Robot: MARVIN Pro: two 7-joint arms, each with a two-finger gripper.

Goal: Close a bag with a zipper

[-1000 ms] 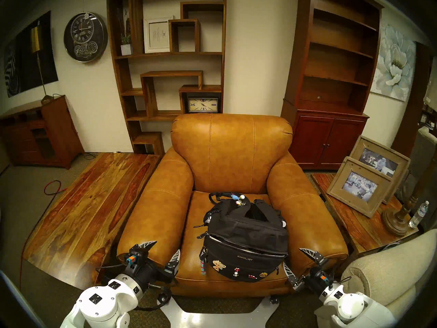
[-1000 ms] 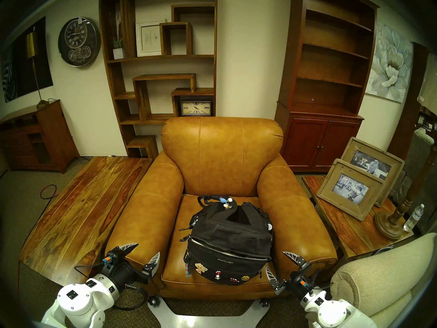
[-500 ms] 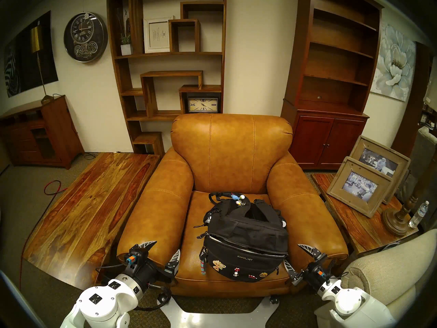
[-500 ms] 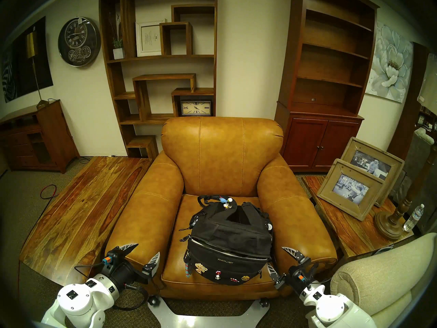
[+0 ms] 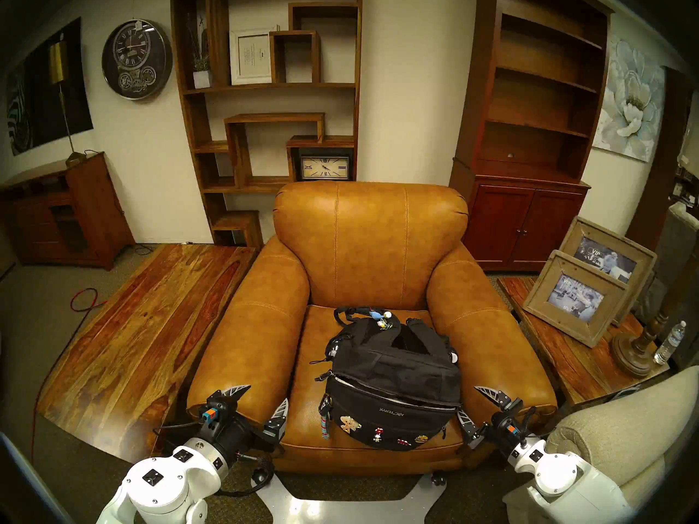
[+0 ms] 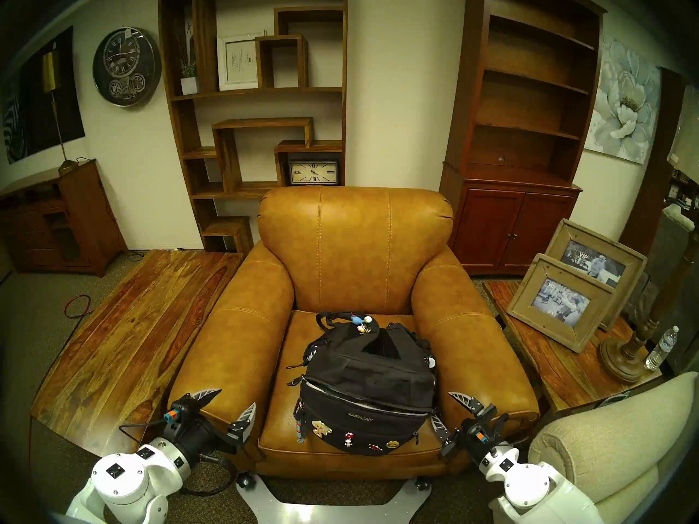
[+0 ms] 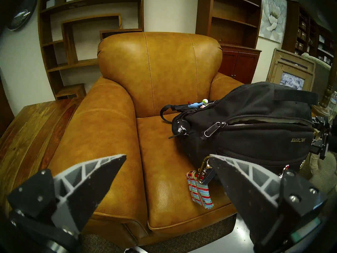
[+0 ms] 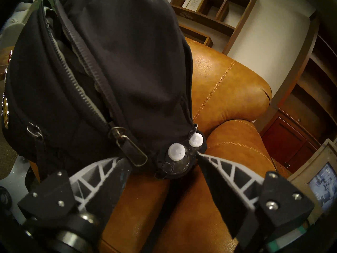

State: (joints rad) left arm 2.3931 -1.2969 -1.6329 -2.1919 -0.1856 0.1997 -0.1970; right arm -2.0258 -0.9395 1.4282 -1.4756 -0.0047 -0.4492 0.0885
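Observation:
The black ARC'TERYX bag lies on the armchair seat, pins facing me, with a striped tassel at its left. Its long curved zipper gapes open and shows pale grey lining; it also shows in the left wrist view and the right wrist view. A dark pull hangs at the zipper's right end, beside one fingertip of my right gripper. My right gripper is open at the bag's right corner. My left gripper is open and empty over the left armrest front, clear of the bag.
The tan leather armchair has fat armrests on both sides of the bag. A wooden table stands to the left. A side table on the right holds picture frames, a lamp base and a water bottle. A beige sofa arm is by my right arm.
My right gripper has moved forward and inward to the bag's right corner. The left arm and the bag have not moved.

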